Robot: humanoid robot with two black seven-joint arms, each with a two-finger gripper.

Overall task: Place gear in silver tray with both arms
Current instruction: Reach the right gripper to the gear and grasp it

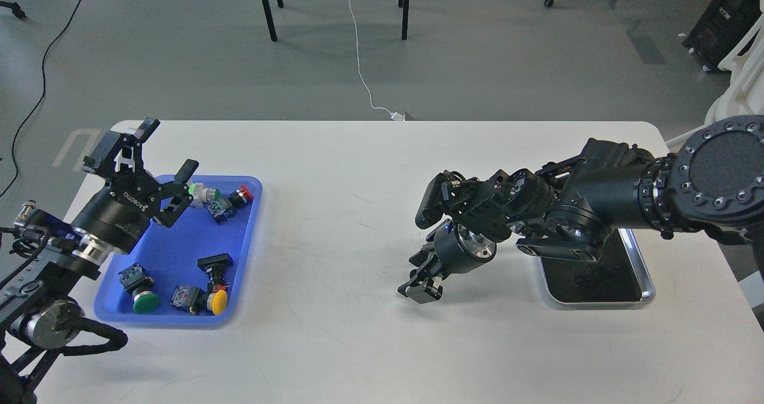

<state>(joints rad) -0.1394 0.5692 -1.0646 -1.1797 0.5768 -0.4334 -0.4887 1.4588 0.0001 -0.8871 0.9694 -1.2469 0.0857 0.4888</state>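
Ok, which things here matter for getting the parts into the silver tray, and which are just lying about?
For the job:
silver tray, partly under the right arm
blue tray holding the push-button parts
left pincer, open
right pincer

Lying about:
white cable on the floor
black chair legs

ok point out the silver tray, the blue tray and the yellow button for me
silver tray (pixel 648 289): head view, on its shiny right rim.
blue tray (pixel 179 243): head view, on its bare floor.
yellow button (pixel 219 301): head view, on its yellow cap.

head view | high, facing forward-down | whole white table (pixel 358 213) visible
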